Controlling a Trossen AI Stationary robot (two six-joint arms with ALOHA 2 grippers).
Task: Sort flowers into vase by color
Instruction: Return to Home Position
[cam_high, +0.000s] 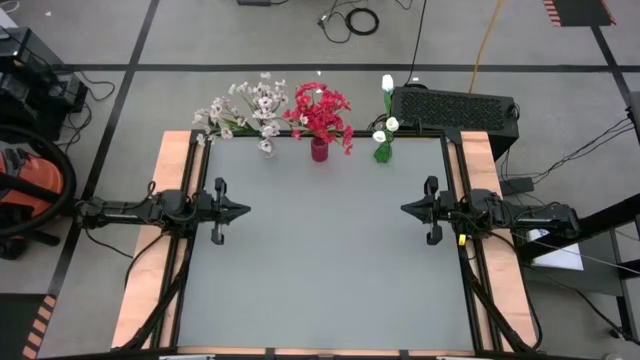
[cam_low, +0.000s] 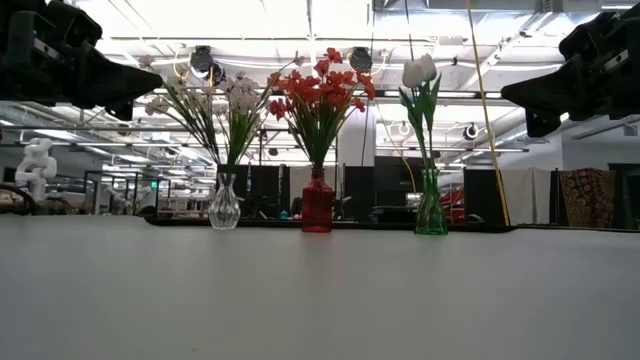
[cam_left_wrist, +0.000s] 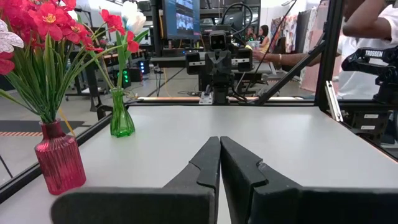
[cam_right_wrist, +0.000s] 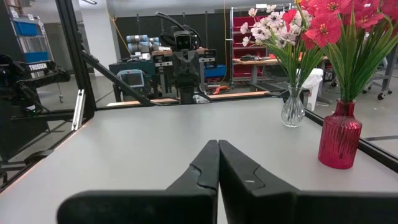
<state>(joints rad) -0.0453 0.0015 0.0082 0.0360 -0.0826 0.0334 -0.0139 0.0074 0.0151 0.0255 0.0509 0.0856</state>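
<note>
Left pincer (cam_high: 243, 210) and right pincer (cam_high: 405, 208) were pressed together, empty; only a stray swing could have toppled the top-heavy green vase (cam_high: 382, 153).

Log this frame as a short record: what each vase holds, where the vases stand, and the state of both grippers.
clear glass vase: pale pinkish-white blossom stems; left end of row
red ribbed vase: red-bloom stems; middle
green glass vase: white tulip-like buds; right end
row: upright along the far edge of the grey table
left gripper: shut, empty, at the table's left side
right gripper: shut, empty, at the table's right side
sorting: every stem in view stands in a vase
</note>
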